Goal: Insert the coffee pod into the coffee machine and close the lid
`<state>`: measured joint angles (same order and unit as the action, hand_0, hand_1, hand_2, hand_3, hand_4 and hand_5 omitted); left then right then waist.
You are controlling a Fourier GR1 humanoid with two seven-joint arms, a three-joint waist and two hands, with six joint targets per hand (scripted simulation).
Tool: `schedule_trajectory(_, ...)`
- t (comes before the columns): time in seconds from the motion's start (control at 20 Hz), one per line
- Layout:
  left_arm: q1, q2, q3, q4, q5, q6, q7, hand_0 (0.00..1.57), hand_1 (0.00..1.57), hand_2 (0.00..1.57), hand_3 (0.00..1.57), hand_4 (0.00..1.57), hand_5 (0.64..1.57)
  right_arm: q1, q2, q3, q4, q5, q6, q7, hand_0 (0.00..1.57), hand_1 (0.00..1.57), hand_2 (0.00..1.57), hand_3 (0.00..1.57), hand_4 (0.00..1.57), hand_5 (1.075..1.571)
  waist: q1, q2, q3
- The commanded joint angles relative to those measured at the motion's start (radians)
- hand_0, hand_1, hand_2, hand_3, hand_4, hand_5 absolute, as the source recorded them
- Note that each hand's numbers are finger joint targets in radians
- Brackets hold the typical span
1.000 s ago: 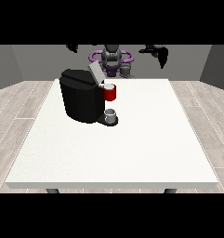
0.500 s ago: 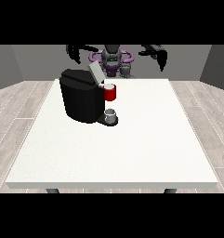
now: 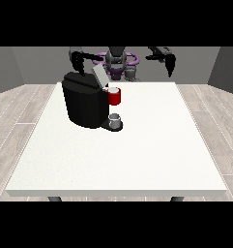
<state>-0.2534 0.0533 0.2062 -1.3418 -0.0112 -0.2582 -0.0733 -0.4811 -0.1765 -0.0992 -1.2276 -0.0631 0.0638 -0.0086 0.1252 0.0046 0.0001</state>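
You see a grey torso (image 3: 119, 65) ringed by purple bands, with dark arms ending in black hands (image 3: 79, 60) (image 3: 169, 62).

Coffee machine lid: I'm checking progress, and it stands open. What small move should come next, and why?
Probably the hand at the view's left should come down toward the raised lid to press it shut. The lid of the coffee machine is tilted up, that hand hangs just above and behind it, and neither hand seems to carry anything. Whether the coffee pod already sits inside cannot be told for sure.

Both hands (image 3: 79, 60) (image 3: 169, 63) lower, nearer table
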Motion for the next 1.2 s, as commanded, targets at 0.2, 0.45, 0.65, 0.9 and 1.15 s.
schedule_trajectory(0.2, -0.024, 0.03, 0.023, 0.019, 0.042, 0.027, -0.036, 0.0, 0.0, 0.0, 0.0, 0.0, 1.571, -0.127, 0.018, 0.038, 0.058, 0.055, -0.012, 0.029, 0.0, 0.0, 0.0, 0.0, 0.0, 1.571, -0.024, 0.059, -0.0004)
schedule_trajectory(0.45, 0.03, -0.009, -0.053, -0.063, -0.002, 0.08, 0.023, 0.0, 0.0, 0.0, 0.0, 0.0, 1.571, -0.132, 0.036, 0.028, 0.127, 0.063, -0.022, 0.021, 0.0, 0.0, 0.0, 0.0, 0.0, 1.571, -0.011, 0.021, -0.0001)
schedule_trajectory(0.65, 0.042, 0.035, -0.03, -0.05, 0.036, 0.031, -0.016, 0.0, 0.0, 0.0, 0.0, 0.0, 1.571, -0.166, 0.01, -0.008, 0.183, 0.06, -0.011, -0.039, 0.0, 0.0, 0.0, 0.0, 0.0, 1.571, 0.013, 0.065, -0.0001)
schedule_trajectory(0.9, 0.015, 0.032, -0.032, -0.005, 0.011, 0.07, -0.038, 0.0, 0.0, 0.0, 0.0, 0.0, 1.571, -0.177, 0.093, 0.072, 0.162, 0.108, -0.04, -0.041, 0.0, 0.0, 0.0, 0.0, 0.0, 1.571, -0.007, 0.064, -0.0003)
schedule_trajectory(1.15, -0.003, 0.071, -0.012, -0.028, 0.049, 0.046, -0.028, 0.0, 0.0, 0.0, 0.0, 0.14, 1.571, -0.221, 0.04, 0.011, 0.229, 0.09, -0.012, -0.085, 0.0, 0.0, 0.0, 0.0, 0.0, 1.571, 0.004, 0.096, -0.0002)
